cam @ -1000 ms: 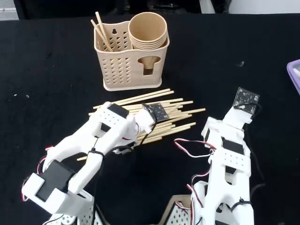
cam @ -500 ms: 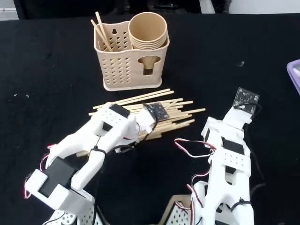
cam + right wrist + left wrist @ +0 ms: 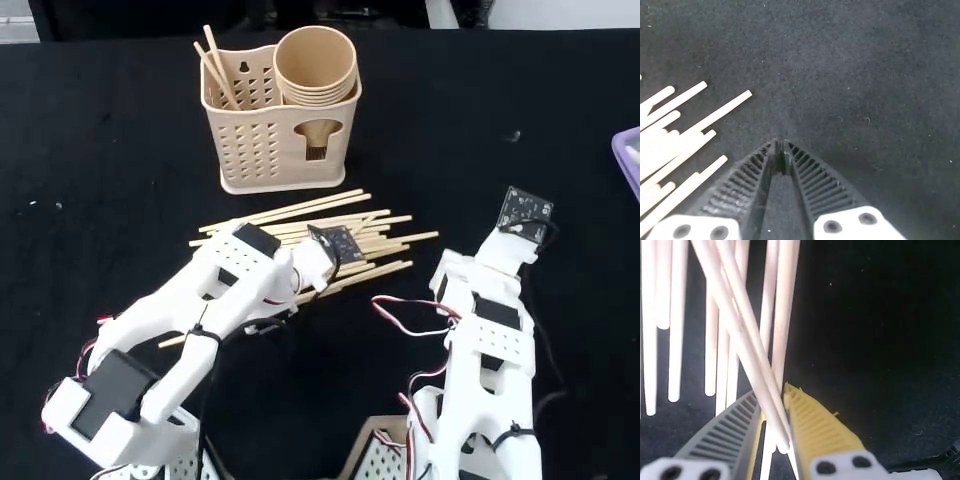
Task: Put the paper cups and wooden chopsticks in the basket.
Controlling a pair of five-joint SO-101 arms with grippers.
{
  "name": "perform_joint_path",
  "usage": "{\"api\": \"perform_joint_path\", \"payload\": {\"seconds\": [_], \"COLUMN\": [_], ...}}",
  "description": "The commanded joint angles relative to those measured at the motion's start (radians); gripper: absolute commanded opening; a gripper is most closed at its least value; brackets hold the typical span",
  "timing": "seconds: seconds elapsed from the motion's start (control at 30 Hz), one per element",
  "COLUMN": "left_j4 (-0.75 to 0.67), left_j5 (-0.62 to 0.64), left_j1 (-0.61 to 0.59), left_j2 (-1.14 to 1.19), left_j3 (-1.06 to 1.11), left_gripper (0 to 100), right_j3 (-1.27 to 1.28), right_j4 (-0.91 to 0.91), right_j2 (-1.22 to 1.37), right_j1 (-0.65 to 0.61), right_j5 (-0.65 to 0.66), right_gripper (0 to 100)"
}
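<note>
Basket: the basket point(image 3: 262, 150) stands upright at the far side of the black worktop point(image 3: 480, 120), open top up, so things can be dropped in from above.
Paper cups: the paper cups point(image 3: 316, 62) sit nested, mouths up, in the compartment on the right arm's side. That part of the task looks done.
Stored chopsticks: a few stored chopsticks point(image 3: 218, 68) lean in the other compartment, with their long axes near upright and tipped away from the cups.
Loose chopsticks: the loose chopsticks point(image 3: 375, 232) lie flat in a pile between the basket and the arms. Their long axes run across the worktop, with the ends on the right arm's side angled a little toward the basket.
Left gripper: the left gripper point(image 3: 771, 394) is low over the pile, its fingers point(image 3: 815, 425) closed to a narrow gap around the held chopsticks point(image 3: 747, 345).
Held chopsticks: two or three sticks, pinched near one end. They point away from the wrist and cross the others at a slant, likely because the pinch has skewed them out of the pile.
Right gripper: the right gripper point(image 3: 778, 146) hangs over bare cloth just beside the pile's tips, with its fingers pressed together and holding nothing. It appears parked out of the way.
Next: the held sticks would need tipping upright to enter the basket end first.
</note>
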Motion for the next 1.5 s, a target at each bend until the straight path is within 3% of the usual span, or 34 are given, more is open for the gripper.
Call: {"api": "perform_joint_path", "payload": {"seconds": [0.0,0.23,0.43,0.97,1.1,1.3,1.47], "left_j4": [-0.02,-0.112,-0.104,-0.132,-0.138,-0.13,-0.044], "left_j5": [0.008,0.014,0.015,0.014,0.015,0.072,0.071], "left_j1": [0.004,0.01,0.002,-0.001,0.005,0.012,0.002], "left_j2": [-0.041,-0.041,-0.041,-0.041,-0.041,-0.052,-0.054], "left_j3": [-0.025,0.025,0.019,0.005,0.002,0.022,-0.036], "left_gripper": [3,3,14,13,3,3,3], "right_j3": [-0.03,-0.03,-0.03,-0.03,-0.03,-0.03,-0.03], "right_j4": [-0.015,-0.015,-0.015,-0.015,-0.015,-0.015,-0.015], "right_j2": [-0.028,-0.028,-0.028,-0.028,-0.028,-0.028,-0.028], "right_j1": [-0.015,-0.015,-0.015,-0.015,-0.015,-0.015,-0.015], "right_j5": [0.008,0.008,0.008,0.008,0.008,0.008,0.008], "right_gripper": [1.5,1.5,1.5,1.5,1.5,1.5,1.5]}}
